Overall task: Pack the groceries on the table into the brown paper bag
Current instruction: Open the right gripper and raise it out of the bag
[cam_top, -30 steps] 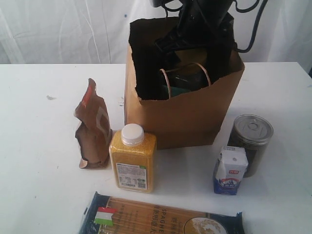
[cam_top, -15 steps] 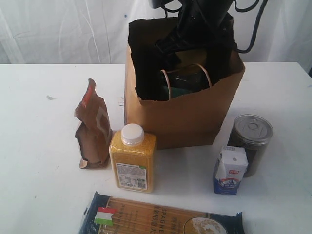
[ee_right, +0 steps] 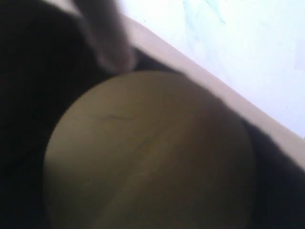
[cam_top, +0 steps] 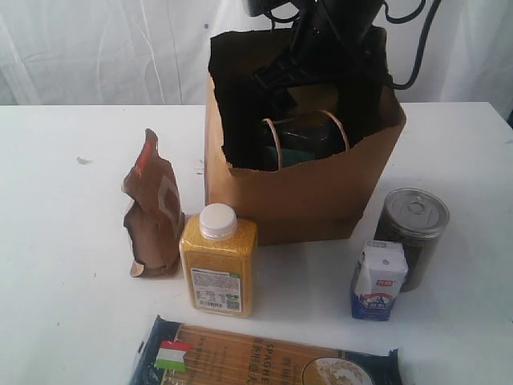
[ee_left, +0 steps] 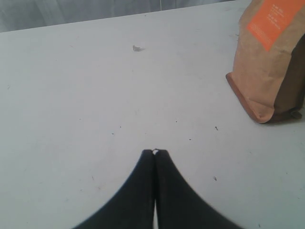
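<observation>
The brown paper bag (cam_top: 304,192) stands upright and open toward the back middle of the white surface (cam_top: 64,257). Inside it I see the clear jar (cam_top: 309,138), framed by one twisted handle loop (cam_top: 346,128). On my right wrist feed its round tan lid (ee_right: 147,152) fills nearly the whole picture, blurred, with the bag's paper wall (ee_right: 200,76) close behind it.

The right arm (cam_top: 329,40) reaches down through the bag's mouth from above. The right fingers are hidden in the dark of the bag. They stand wide apart, but I cannot tell whether they clasp the jar or are clear of it.

The other groceries stand outside the bag. The brown pouch (cam_top: 154,210) with its orange label is upright to the left of the bag. The yellow bottle (cam_top: 218,269) with the white cap is just beside the pouch, in front of the bag's left corner. To the right, the dark jar (cam_top: 413,233) with the silver lid stands near the bag, with the white-blue carton (cam_top: 378,281) just in front of it. The spaghetti pack (cam_top: 256,357) lies flat along the near edge, cut off by the frame.

The left fingers (ee_left: 138,200) are pressed together with nothing between them, over bare surface near the pouch.
</observation>
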`<state>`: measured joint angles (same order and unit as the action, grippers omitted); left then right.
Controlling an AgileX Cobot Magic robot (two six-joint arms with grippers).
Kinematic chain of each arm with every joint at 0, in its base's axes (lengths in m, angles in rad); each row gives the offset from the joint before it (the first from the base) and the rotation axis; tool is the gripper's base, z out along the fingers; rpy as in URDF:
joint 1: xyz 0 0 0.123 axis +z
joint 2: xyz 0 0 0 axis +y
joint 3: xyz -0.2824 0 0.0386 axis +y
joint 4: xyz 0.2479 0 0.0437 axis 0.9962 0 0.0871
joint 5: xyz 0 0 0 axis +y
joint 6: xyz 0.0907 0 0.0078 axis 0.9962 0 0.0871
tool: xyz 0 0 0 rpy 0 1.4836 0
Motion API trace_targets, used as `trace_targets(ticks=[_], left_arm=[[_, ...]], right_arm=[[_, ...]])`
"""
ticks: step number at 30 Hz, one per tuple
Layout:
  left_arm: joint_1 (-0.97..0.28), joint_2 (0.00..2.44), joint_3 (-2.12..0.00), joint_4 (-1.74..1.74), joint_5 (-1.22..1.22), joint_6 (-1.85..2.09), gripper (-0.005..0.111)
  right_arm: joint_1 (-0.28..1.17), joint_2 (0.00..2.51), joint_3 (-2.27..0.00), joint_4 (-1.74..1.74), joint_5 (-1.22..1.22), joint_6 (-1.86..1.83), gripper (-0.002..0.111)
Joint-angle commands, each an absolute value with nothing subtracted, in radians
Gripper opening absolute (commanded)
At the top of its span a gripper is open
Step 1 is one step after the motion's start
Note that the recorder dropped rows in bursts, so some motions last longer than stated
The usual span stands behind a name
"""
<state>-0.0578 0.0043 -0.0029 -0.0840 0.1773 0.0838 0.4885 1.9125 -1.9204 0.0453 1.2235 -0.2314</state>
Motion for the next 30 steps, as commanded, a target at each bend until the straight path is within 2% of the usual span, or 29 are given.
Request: trace_targets(ticks=[1, 4, 8, 18, 30], left_arm=[[-0.064, 0.000, 0.000, -0.088, 0.171, 0.083, 0.000], [-0.064, 0.000, 0.000, -0.088, 0.171, 0.083, 0.000], [-0.064, 0.000, 0.000, -0.088, 0.171, 0.083, 0.000], [-0.064, 0.000, 0.000, -0.088, 0.171, 0.083, 0.000], [-0.064, 0.000, 0.000, -0.088, 0.171, 0.083, 0.000]], right_arm=[[0.490, 1.899, -1.930, 0.038, 1.221, -0.242, 0.090], [0.490, 1.899, -1.930, 0.036, 1.221, -0.242, 0.092], [0.490, 1.899, -1.930, 0.025, 1.205, -0.199, 0.105], [0.490, 1.896, -1.930, 0.009, 1.215, -0.177, 0.105], [0.490, 1.761, -1.930, 0.054, 1.196, -0.146, 0.105]])
